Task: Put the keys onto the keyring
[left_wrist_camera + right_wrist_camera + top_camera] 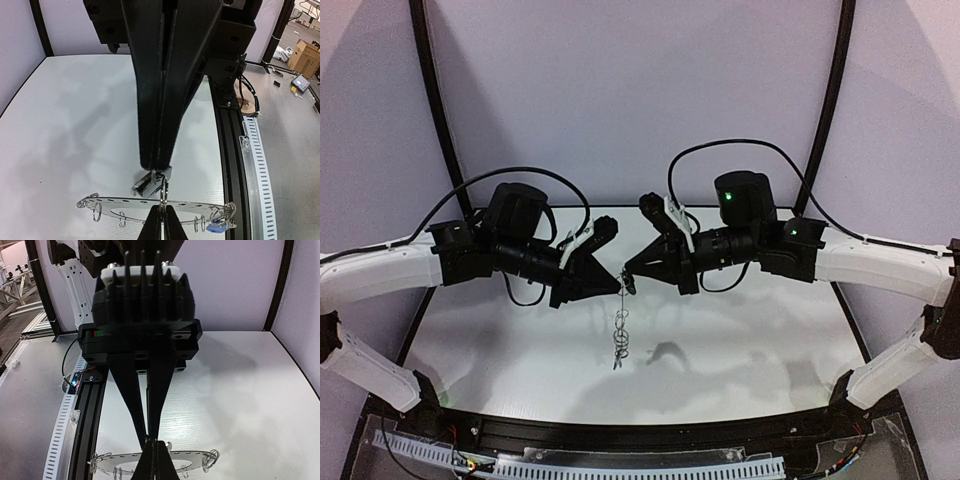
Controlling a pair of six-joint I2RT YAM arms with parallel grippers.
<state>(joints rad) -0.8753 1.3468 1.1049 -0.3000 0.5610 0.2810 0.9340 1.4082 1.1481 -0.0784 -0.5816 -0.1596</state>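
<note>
Grey keyring (620, 335) dangles | left gripper (617, 284), right gripper (631, 279) raised, tip-to-tip, left pinching its top, right holding a key

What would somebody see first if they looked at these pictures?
First, the left claw and the right claw, both shut, meeting tip to tip in the middle above the white table. Right where they meet hangs the keyring, a flat grey ring with little wire loops, and a blue key dangles from one end of it.
</note>
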